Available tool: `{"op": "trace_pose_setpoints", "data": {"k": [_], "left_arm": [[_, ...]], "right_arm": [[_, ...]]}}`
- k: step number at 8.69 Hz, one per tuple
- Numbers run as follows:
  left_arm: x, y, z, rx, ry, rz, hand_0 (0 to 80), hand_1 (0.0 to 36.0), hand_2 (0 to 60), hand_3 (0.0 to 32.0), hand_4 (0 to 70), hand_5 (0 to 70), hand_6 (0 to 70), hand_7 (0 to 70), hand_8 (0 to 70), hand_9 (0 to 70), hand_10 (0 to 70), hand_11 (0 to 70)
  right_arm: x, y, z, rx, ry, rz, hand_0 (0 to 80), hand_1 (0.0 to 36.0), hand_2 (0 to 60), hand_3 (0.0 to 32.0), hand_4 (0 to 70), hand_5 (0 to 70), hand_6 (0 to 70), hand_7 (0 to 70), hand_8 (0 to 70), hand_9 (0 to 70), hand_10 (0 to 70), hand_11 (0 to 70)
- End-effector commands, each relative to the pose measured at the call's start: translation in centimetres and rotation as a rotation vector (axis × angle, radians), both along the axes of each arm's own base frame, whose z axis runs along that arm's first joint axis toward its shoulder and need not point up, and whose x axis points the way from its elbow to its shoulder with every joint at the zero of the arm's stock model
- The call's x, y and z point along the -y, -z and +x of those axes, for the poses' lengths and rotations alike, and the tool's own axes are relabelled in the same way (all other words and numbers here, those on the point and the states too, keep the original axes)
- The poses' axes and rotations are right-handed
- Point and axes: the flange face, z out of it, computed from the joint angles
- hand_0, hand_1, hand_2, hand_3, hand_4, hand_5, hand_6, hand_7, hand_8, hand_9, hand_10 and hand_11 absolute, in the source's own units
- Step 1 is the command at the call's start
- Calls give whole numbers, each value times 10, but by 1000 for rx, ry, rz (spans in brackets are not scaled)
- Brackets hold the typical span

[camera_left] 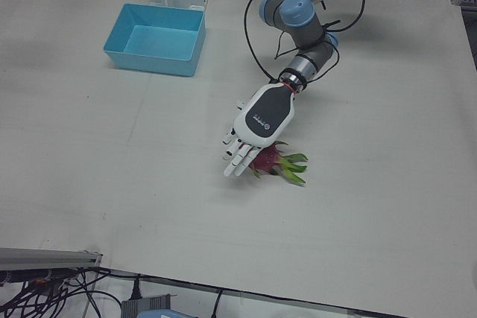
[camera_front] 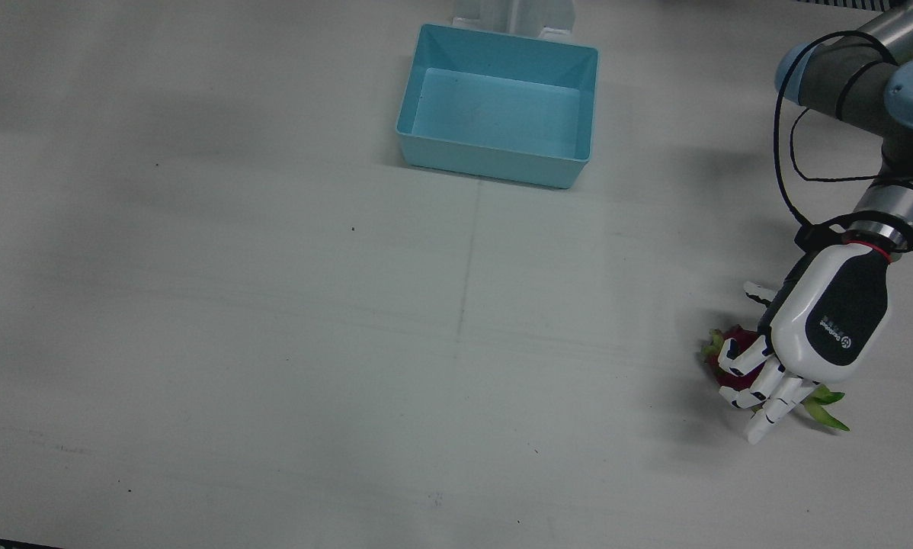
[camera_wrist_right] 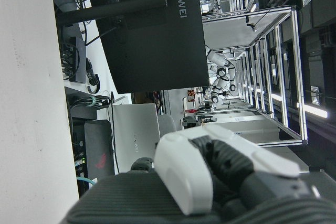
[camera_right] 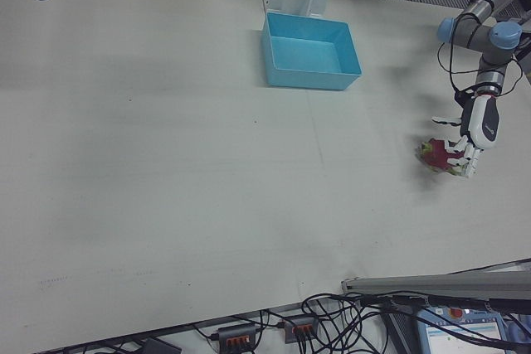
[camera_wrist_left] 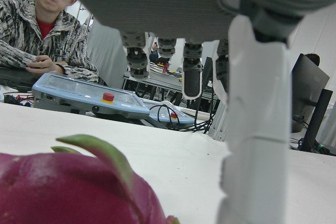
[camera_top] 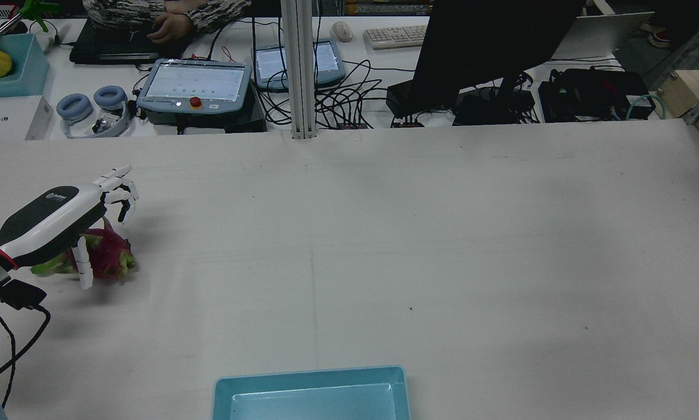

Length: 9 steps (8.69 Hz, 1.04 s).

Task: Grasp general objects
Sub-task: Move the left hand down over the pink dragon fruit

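The left hand is hovering palm-down over the dragon fruit, which is lying on the tabletop near its edge, fingers partly curled and not gripping. Closing off-centre, the fingers are likely to roll the fruit away.

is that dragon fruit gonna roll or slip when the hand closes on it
The dragon fruit looks rounded and lies on its side on the bare table, so a one-sided push would probably roll it. Its skin looks smooth, so perhaps slippery, though the green leafy tips may catch. The left hand is above it with its fingers partly curled either side, which should limit rolling.
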Motion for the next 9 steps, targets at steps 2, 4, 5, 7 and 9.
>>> {"op": "trace_pose_setpoints", "data": {"k": [2,4,5,7,9], "left_arm": [[-1,-2,1,101,12,8,800,360,600,0,98,700,0,432,0,72,0,0],[-1,-5,0,142,18,9,800,360,600,0,72,700,0,422,0,70,0,0],[0,-9,1,163,20,8,800,360,600,0,65,700,0,411,0,68,0,0],[10,-10,12,172,21,0,800,360,600,18,61,553,0,373,0,60,0,0],[17,-10,20,178,19,-4,800,360,600,190,4,0,0,292,0,44,0,0]], "right_arm": [[0,0,0,0,0,0,0,0,0,0,0,0,0,0,0,0,0,0],[0,0,0,0,0,0,0,0,0,0,0,0,0,0,0,0,0,0],[0,0,0,0,0,0,0,0,0,0,0,0,0,0,0,0,0,0],[0,0,0,0,0,0,0,0,0,0,0,0,0,0,0,0,0,0],[0,0,0,0,0,0,0,0,0,0,0,0,0,0,0,0,0,0]]}}
